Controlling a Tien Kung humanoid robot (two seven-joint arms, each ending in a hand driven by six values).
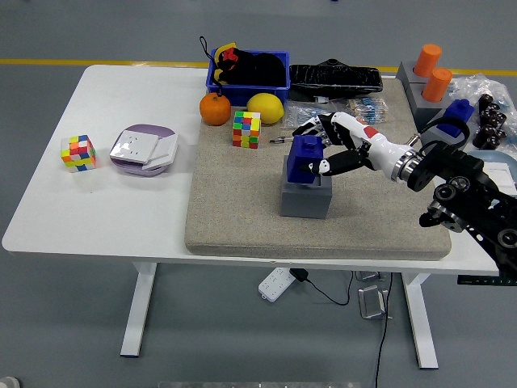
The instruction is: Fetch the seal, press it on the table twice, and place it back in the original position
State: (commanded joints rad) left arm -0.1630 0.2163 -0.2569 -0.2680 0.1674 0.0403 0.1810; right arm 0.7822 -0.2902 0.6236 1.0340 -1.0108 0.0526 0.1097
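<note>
White tabletop (121,210) under a grey floor backdrop, with a coarse beige felt mat (242,210) covering its right half. Near the mat's middle, the right hand (335,149) has its fingers clamped on the blue seal (304,158), a blocky plastic stamp whose base sits at the square recess of the grey holder (305,196), slightly tilted. Judging by this, the pressing looks finished and the return is nearly done; what remains is seating the seal fully and letting go. Toward the far edge lie a glossy orange (215,109), a lemon (265,107) and a Rubik's cube (246,129)
</note>
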